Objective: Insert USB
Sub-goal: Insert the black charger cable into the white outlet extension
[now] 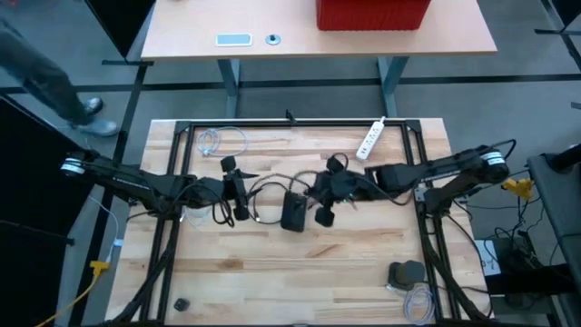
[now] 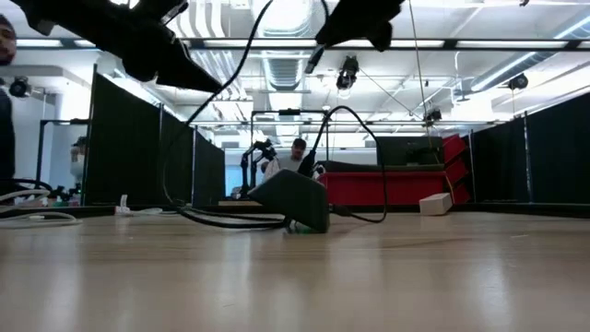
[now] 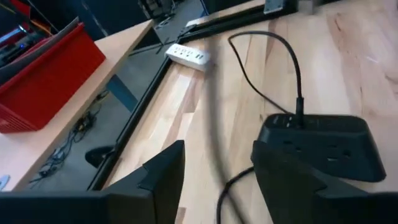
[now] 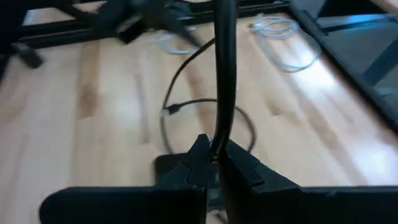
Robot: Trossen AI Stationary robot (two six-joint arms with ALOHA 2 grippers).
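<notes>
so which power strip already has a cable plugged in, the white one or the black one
The black power strip at mid-table: a black cable enters its top. The white power strip near the far frame rail shows nothing plugged in.

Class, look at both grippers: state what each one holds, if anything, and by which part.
The right gripper pinches a black cable along its length, above the black charging hub. The left gripper is open, holding nothing.

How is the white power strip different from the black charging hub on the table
The white power strip is long and slim, lying near the table's far edge by the black frame, away from both arms. The black charging hub is dark, blockier and wedge-shaped, sits mid-table between the arms, and has a black cable plugged into it. The strip's sockets look unused. Both rest on the wooden table and carry outlets.
</notes>
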